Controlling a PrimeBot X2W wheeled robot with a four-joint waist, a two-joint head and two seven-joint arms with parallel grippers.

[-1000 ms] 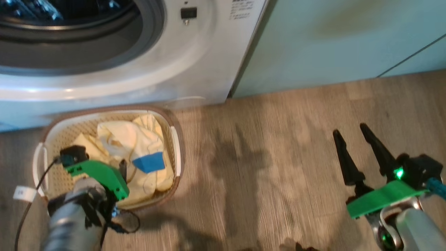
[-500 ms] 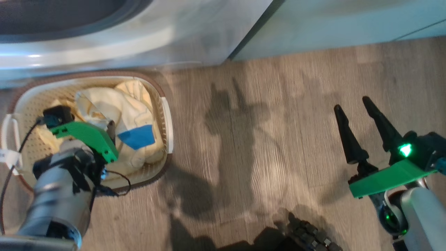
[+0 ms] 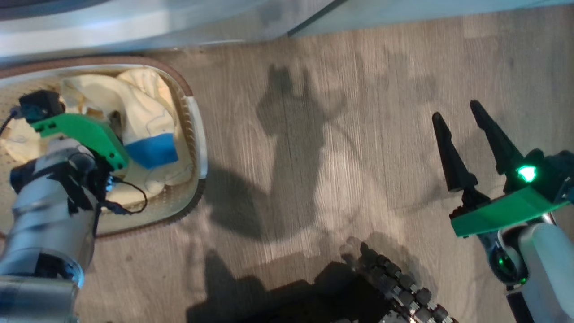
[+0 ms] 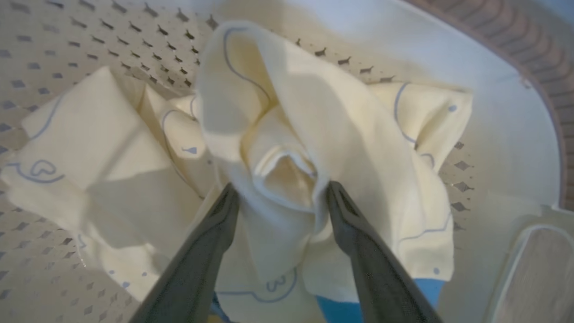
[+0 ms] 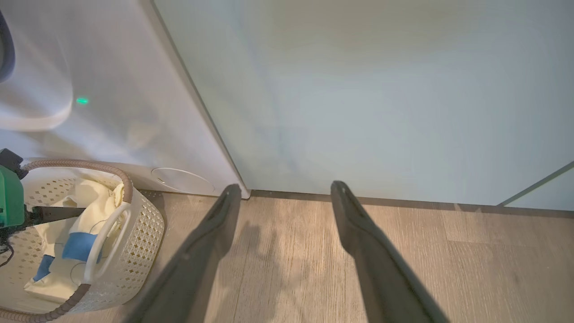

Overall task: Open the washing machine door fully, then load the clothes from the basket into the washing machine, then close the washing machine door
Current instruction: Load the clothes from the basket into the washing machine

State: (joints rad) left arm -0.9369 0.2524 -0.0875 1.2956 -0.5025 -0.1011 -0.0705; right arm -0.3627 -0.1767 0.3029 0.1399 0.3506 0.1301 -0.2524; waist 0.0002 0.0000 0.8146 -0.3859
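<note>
The white front-loading washing machine [image 5: 112, 112] stands beside pale green cabinets [image 5: 381, 89]. On the wood-plank floor [image 3: 381, 67], just before its base, the cream perforated plastic basket [image 5: 143, 233] holds cream-yellow, blue-patched clothes [image 4: 336, 112]. The left gripper [image 4: 281, 186], spread wide, straddles a cloth fold. The right gripper [image 3: 454, 110] hangs wide, empty.

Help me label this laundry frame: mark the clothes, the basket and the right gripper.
the clothes [image 4: 314, 112], left wrist view, raised cream fold.
the basket [image 5: 143, 237], right wrist view, perforated outer wall.
right gripper [image 3: 454, 110], head view, midway between its fingertips.
</note>
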